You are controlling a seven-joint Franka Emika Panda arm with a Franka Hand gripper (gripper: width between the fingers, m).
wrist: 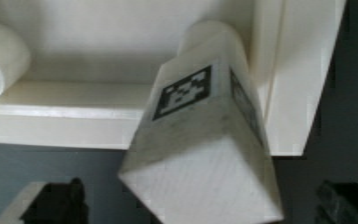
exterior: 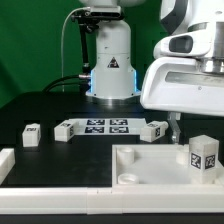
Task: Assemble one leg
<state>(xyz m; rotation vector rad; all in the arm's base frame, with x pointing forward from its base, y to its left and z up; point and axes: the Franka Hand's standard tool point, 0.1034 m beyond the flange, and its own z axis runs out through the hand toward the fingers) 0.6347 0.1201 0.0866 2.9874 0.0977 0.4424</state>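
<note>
the gripper was spread wide, its dark fingers clear of the leg between them. that tagged leg stood in the tabletop at the desk's near edge, against its raised rim.

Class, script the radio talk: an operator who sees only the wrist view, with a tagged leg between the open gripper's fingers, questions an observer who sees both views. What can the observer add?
Operator: I see one leg at the open gripper. Are there other legs?
Observer: Yes, three more lie off the tabletop: a first spare leg, a second spare leg and a third spare leg.
Operator: Where do they lie?
Observer: In a row with the marker board: the first two on the exterior view's left of it, the third on its right.
</note>
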